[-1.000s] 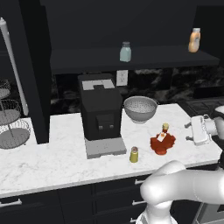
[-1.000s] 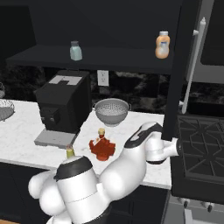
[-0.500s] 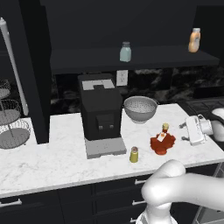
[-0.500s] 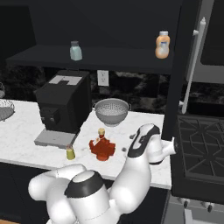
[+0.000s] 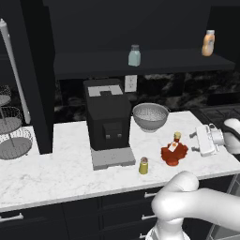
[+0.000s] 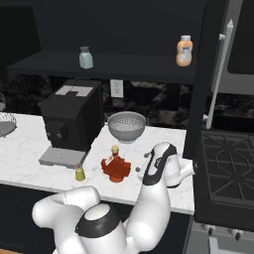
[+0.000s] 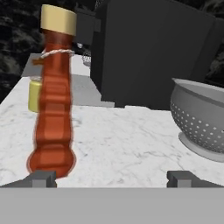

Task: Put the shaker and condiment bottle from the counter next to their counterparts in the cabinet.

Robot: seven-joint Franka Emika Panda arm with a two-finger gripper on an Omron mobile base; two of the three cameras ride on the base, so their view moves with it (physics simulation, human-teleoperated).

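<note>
From the left base view, the fingers point(image 5: 193, 140) stand spread wide and empty, low over the white marble bench point(image 5: 56, 164), just beside the dark red flask-shaped condiment bottle with the tan cap point(image 5: 174, 150). The small yellow shaker with the grey cap point(image 5: 144, 165) sits beyond the bottle from the fingers, near the black coffee machine point(image 5: 108, 119).

From the right base view, the fingers point(image 6: 144, 163) point at the bottle point(image 6: 116, 165); high above them on the black cabinet shelf point(image 6: 119, 67) wait the pale blue-green glass shaker point(image 6: 86, 57) and the light orange squeeze bottle point(image 6: 184, 50).

In the hand view, the bottle point(image 7: 54, 96) lines up over one fingertip point(image 7: 41, 178), not between the two. Closing in like this, I reckon that fingertip would shove it over towards the yellow shaker.
</note>
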